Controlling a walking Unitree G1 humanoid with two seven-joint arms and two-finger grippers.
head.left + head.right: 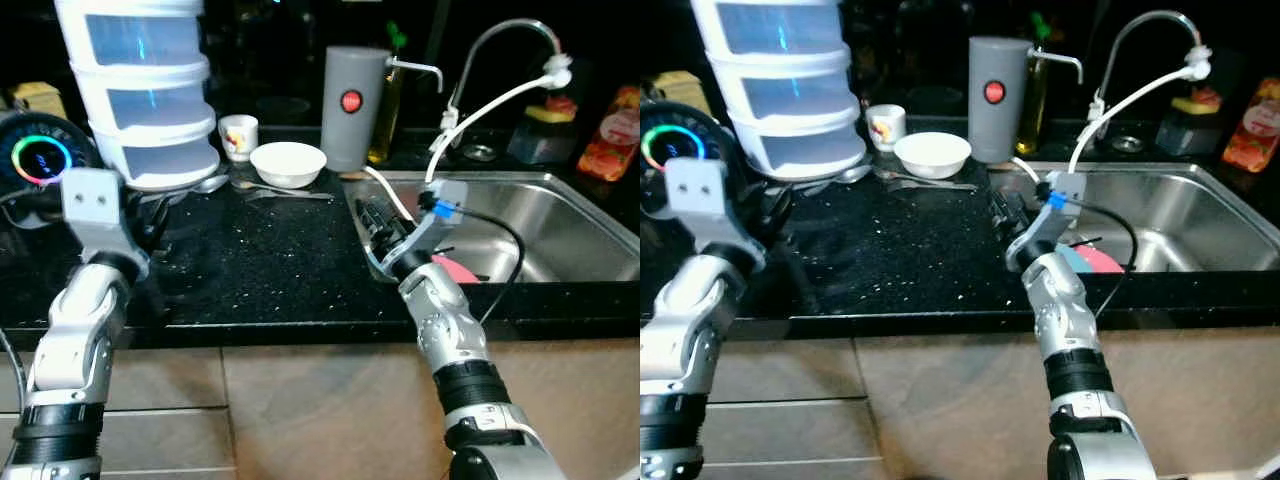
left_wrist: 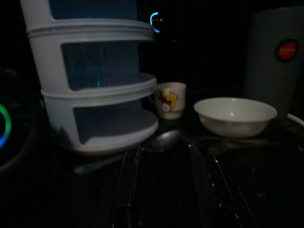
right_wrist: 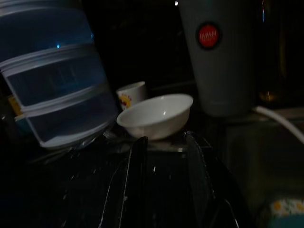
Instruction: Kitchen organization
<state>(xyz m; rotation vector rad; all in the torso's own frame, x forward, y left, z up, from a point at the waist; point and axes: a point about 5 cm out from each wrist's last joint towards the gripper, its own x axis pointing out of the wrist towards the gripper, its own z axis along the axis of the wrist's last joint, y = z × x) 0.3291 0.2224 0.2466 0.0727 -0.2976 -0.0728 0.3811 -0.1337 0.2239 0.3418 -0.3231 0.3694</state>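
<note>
— Where's the right gripper [image 3: 164, 147]?
— Over the black counter [image 1: 270, 270] at the sink's [image 1: 560, 200] edge, fingers parted, white bowl [image 3: 156, 115] just ahead.
— And the left gripper [image 2: 166, 156]?
— Released too, spoon [image 2: 161, 141] just beyond its tips, beside the stacked white container [image 2: 95, 76].

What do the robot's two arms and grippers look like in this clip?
Both arms are silver, segmented metal with black bands at the joints. The left arm carries a grey, boxy wrist block. The right arm has a black cable looping off its wrist and a blue tag. The left gripper and the right gripper each have two long black fingers.
</note>
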